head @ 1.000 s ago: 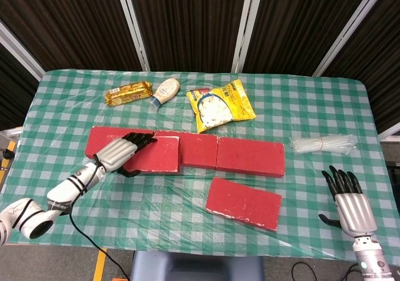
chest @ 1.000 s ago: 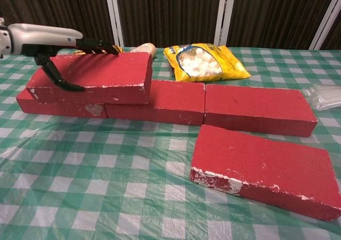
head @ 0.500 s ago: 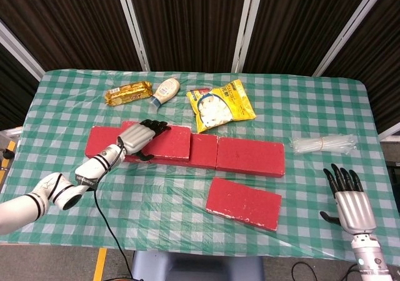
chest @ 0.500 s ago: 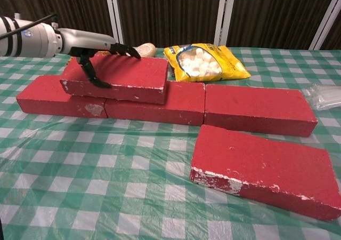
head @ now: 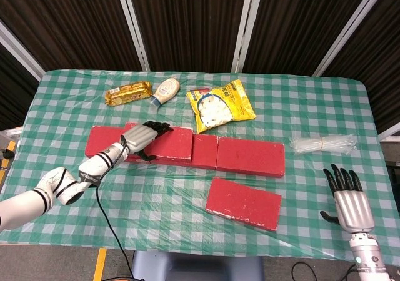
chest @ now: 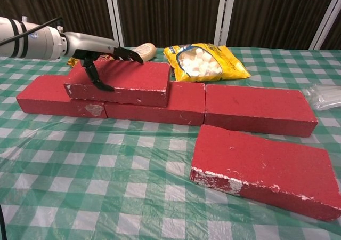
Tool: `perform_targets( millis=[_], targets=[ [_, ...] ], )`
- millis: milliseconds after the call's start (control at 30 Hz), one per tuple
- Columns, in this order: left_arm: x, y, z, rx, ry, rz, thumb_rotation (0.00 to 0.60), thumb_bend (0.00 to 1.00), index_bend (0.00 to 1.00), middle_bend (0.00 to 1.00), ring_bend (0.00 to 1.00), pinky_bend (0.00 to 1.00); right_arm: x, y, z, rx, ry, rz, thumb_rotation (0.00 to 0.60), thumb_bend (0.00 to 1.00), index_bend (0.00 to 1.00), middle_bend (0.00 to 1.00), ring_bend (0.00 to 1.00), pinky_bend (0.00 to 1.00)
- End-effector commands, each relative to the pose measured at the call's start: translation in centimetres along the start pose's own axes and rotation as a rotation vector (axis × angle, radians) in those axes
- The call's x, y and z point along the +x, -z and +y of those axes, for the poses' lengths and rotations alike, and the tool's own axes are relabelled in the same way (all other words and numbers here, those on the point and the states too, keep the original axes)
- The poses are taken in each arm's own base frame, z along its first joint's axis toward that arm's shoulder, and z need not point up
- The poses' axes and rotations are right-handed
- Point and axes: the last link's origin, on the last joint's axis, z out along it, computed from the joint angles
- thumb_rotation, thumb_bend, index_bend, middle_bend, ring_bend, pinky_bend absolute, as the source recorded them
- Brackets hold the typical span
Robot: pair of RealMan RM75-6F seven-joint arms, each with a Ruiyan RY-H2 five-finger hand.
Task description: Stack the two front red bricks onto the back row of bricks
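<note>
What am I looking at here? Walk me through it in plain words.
A two-armed robot with humanlike hands sits at a checked table. One picture looks down from its head, the other looks out from its chest. Three red bricks form a back row. The left robot hand grips a fourth brick lying on that row. A front brick waits on the cloth. The right robot hand is open and holds nothing. Behind lie a yellow bag, a bottle, a packet and a clear bundle.
</note>
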Motion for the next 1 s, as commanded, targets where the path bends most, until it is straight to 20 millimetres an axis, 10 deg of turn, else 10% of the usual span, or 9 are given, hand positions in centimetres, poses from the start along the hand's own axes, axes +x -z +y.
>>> perform_targets(
  millis=[33, 400, 1000],
  targets=[
    [0.05, 0.13, -0.02, -0.002, -0.001, -0.003, 0.6, 0.39, 0.0, 0.79, 0.73, 0.67, -0.07, -0.06, -0.07, 0.002, 0.001, -0.005, 0.6, 0.09, 0.0, 0.0, 0.0, 0.0],
    [-0.27, 0.45, -0.2, 0.004, 0.013, -0.013, 0.6, 0.39, 0.0, 0.74, 0.68, 0.65, 0.06, 0.09, -0.19, 0.004, -0.003, 0.0, 0.6, 0.09, 0.0, 0.0, 0.0, 0.0],
    [-0.36, 0.73, -0.08, 0.035, 0.009, -0.039, 0.6, 0.38, 0.0, 0.26, 0.16, 0.35, 0.19, 0.19, -0.06, 0.002, -0.008, 0.001, 0.6, 0.09, 0.0, 0.0, 0.0, 0.0]
  ],
)
